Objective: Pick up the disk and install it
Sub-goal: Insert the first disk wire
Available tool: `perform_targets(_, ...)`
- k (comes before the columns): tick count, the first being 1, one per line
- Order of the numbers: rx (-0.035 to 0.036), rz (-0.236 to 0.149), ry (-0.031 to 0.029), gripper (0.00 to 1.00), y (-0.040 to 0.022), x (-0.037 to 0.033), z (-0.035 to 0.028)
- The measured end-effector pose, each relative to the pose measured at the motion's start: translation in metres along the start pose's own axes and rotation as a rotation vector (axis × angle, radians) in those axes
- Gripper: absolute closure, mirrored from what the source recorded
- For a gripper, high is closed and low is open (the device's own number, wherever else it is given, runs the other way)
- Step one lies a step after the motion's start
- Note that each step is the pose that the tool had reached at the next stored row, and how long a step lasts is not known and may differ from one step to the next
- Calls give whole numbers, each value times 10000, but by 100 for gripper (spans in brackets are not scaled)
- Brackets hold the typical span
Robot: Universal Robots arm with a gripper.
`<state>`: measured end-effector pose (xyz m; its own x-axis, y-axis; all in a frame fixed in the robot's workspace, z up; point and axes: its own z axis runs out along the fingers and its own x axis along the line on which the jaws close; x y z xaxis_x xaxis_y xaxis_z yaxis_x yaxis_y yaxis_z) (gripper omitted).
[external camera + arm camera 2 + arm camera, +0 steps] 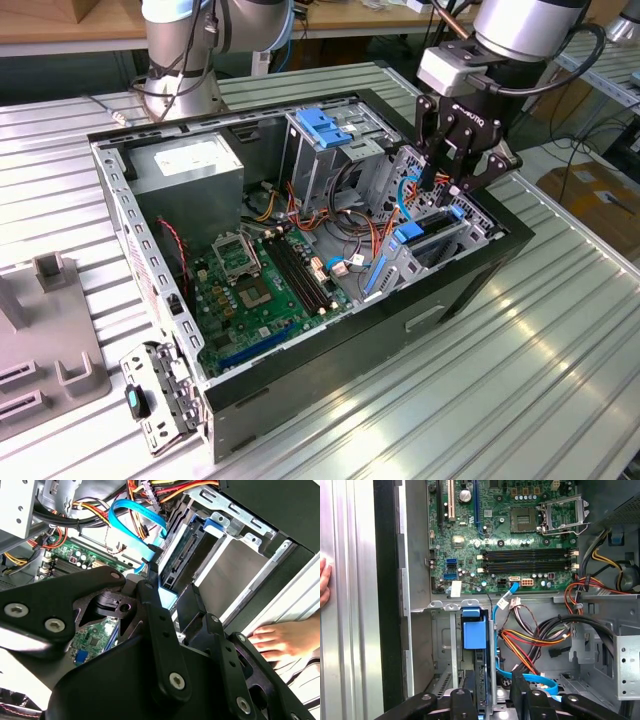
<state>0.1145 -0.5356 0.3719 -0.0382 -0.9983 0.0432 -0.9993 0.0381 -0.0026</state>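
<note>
One pincer (pixel 455 192), black, hangs over the corner of the open computer case (pixel 480 268) that lies toward the exterior view's right. The case lies on its side on the ribbed metal worktop (pixel 500 400).

The disk (pixel 432 240) stands on edge inside the drive bay of that corner. Its blue side rail (pixel 383 268) runs down toward the motherboard (pixel 255 290). In the second wrist view the disk (pixel 182 555) sits between the bay's metal walls, connector edge facing the board, directly beyond the pincer (pixel 169 580). In the first wrist view the disk (pixel 480 672) shows as a thin dark edge under a blue plastic block (pixel 474 630), in line with the pincer (pixel 492 677).

Grip state: cannot tell whether the pincer clamps the disk or stands loose at it.

Other items:
- A blue flat cable (pixel 135 515) loops just beside the bay.
- Orange and yellow wires (pixel 530 640) lie near it.
- The grey power supply box (pixel 190 165) sits at the far end of the case.
- A grey cage with a blue latch (pixel 325 125) is beside the box.
- A person's hand (pixel 280 640) rests on the worktop just outside the case wall.
</note>
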Motion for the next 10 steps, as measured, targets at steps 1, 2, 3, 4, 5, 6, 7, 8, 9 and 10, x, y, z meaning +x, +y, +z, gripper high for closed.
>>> perform_targets(1,0,0,0,58,0,0,0)
perform_targets(2,0,0,0,58,0,-2,0)
perform_targets(3,0,0,0,58,0,-4,0)
perform_targets(4,0,0,1,58,0,-9,-1)
perform_targets(5,0,1,0,58,1,-13,-1)
perform_targets(6,0,1,0,58,1,-20,-1)
perform_targets(7,0,1,0,58,1,-29,-1)
perform_targets(8,0,0,-1,58,1,-37,-1)
perform_targets(9,0,1,0,58,1,-47,-2)
perform_targets(10,0,2,0,58,1,-51,-2)
